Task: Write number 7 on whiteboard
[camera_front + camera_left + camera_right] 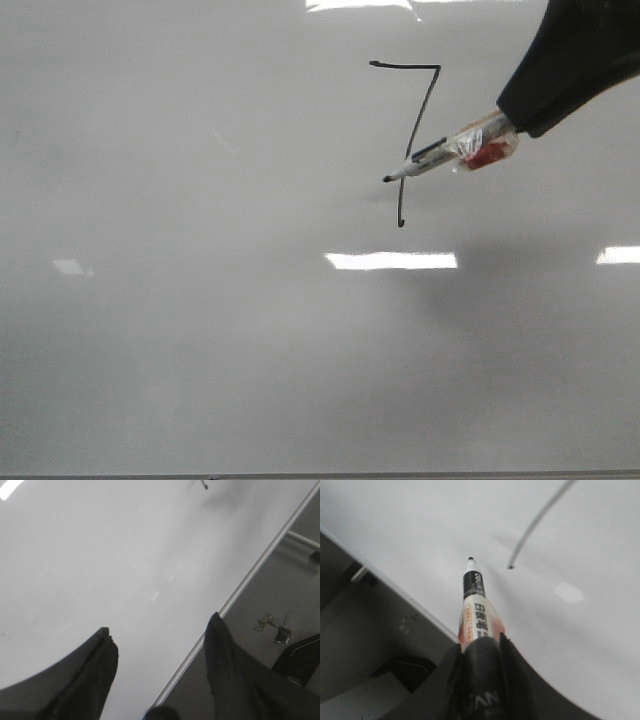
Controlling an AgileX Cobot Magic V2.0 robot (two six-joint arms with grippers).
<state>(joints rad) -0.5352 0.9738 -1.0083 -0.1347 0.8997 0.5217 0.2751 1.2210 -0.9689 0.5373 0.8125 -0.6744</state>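
Note:
The whiteboard point(200, 330) is a glossy pale grey board filling the front view. A thin black number 7 point(420, 110) is drawn on it at the upper right, with a short top stroke and a long curved downstroke ending low point(401, 224). My right gripper point(505, 128) enters from the upper right, shut on a marker point(450, 152) with a clear and red barrel. The black tip point(387, 179) sits left of the downstroke. In the right wrist view the marker's tip sits just left of the downstroke's end point(510, 567). My left gripper point(160, 630) is open and empty.
The board's thin metal edge point(250, 580) runs diagonally in the left wrist view, with grey floor and small metal bits point(275, 627) beyond it. Bright rectangular light reflections point(390, 260) lie on the board below the 7. The board's edge also shows in the right wrist view point(410, 600).

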